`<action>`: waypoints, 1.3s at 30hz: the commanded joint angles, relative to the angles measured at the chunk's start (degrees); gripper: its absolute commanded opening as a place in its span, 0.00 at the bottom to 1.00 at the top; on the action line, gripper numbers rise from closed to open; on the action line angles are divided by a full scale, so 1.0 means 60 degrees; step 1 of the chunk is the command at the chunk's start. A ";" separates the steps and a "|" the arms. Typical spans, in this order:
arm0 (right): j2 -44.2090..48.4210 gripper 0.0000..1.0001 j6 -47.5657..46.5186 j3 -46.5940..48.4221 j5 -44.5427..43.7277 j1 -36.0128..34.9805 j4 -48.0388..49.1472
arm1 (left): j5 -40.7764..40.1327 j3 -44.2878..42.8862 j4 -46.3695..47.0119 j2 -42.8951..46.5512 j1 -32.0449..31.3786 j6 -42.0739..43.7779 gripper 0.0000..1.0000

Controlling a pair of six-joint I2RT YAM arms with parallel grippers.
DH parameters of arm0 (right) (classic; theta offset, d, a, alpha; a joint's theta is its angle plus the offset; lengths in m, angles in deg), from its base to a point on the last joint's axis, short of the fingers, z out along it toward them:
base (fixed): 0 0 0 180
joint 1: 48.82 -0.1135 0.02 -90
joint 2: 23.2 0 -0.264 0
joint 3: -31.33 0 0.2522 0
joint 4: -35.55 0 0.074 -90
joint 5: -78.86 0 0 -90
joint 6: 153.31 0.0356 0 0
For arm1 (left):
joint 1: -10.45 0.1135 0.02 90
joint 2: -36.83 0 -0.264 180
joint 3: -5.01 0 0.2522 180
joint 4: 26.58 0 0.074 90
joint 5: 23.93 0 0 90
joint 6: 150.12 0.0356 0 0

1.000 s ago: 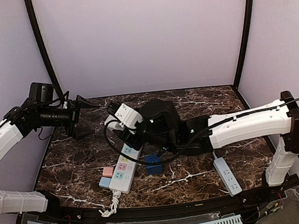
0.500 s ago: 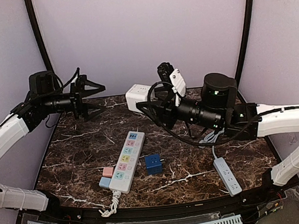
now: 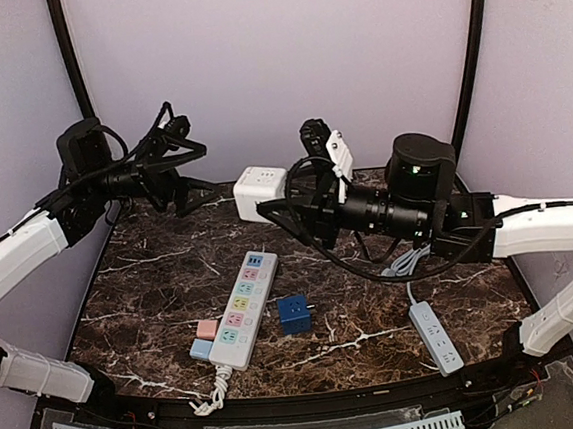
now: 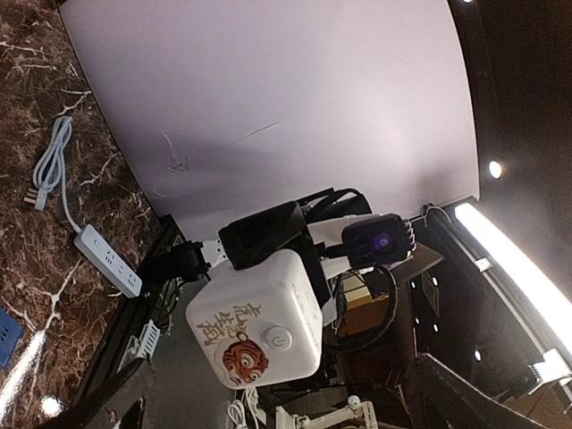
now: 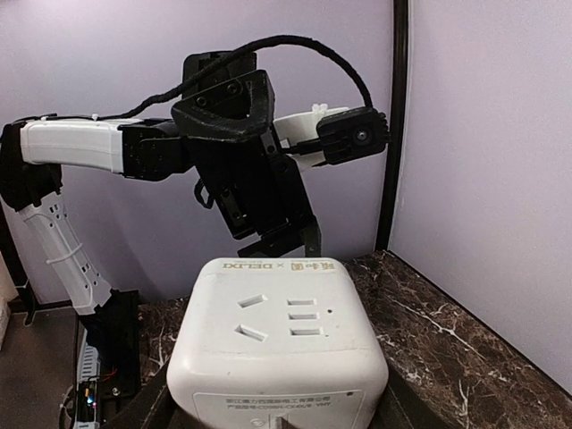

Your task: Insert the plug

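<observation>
My right gripper point(image 3: 278, 203) is shut on a white cube socket point(image 3: 260, 189) and holds it in the air above the back of the table. In the right wrist view the cube point(image 5: 277, 335) fills the lower middle, its slotted face up, between my fingers point(image 5: 143, 413). My left gripper point(image 3: 201, 174) is open, level with the cube and a short way to its left, apart from it. The left wrist view shows the cube's tiger-sticker face point(image 4: 259, 322) straight ahead. A blue plug cube point(image 3: 294, 313) lies on the table beside a pastel power strip point(image 3: 243, 309).
A small white power strip point(image 3: 435, 337) with a coiled cable lies at the right front; it also shows in the left wrist view point(image 4: 107, 259). A pink block point(image 3: 207, 330) and a light blue block point(image 3: 200, 349) lie left of the pastel strip. Black frame posts stand at the back corners.
My right arm has lifted the white cube higher and a little to the right. My left gripper has risen and swung right towards the cube.
</observation>
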 commanded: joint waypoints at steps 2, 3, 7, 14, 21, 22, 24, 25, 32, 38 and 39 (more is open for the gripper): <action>-0.0132 0.00 -0.0576 0.0731 0.0751 0.0090 0.0090 | 0.0731 -0.0199 0.0364 -0.0151 -0.0421 -0.0278 0.96; -0.0155 0.00 -0.0670 0.0802 0.0780 0.0099 0.0000 | 0.0753 -0.0211 0.0164 -0.0207 -0.0450 -0.0238 0.95; -0.0189 0.00 -0.0995 0.1025 0.0877 0.0091 -0.0231 | 0.0762 -0.0275 -0.0173 -0.0316 -0.0625 -0.0192 0.92; -0.0555 0.00 -0.1433 0.1429 0.0938 0.0101 -0.0445 | 0.0593 -0.0275 0.0527 -0.0564 -0.1004 -0.0854 0.87; -0.0819 0.00 -0.1786 0.1633 0.0839 0.0109 -0.0569 | 0.0587 -0.0264 0.1607 -0.0626 -0.1135 -0.1710 0.84; -0.0815 0.00 -0.1817 0.1622 0.0810 0.0114 -0.0557 | 0.0593 -0.0266 0.1706 -0.0619 -0.1129 -0.1820 0.84; -0.0809 0.00 -0.1887 0.1603 0.0772 0.0110 -0.0553 | 0.0647 -0.0281 0.1649 -0.0617 -0.1137 -0.1849 0.82; -0.0807 0.00 -0.1920 0.1611 0.0737 0.0112 -0.0547 | 0.0684 -0.0275 0.1615 -0.0613 -0.1145 -0.1840 0.81; -0.0837 0.00 -0.2235 0.1696 0.0670 0.0105 -0.0555 | 0.0862 -0.0122 0.1127 -0.0570 -0.1148 -0.1709 0.79; -0.0870 0.00 -0.2412 0.1726 0.0688 0.0121 -0.0526 | 0.0970 -0.0098 0.0864 -0.0537 -0.1221 -0.1624 0.85; -0.0893 0.00 -0.2434 0.1745 0.0688 0.0128 -0.0528 | 0.0967 -0.0103 0.0784 -0.0531 -0.1223 -0.1505 0.86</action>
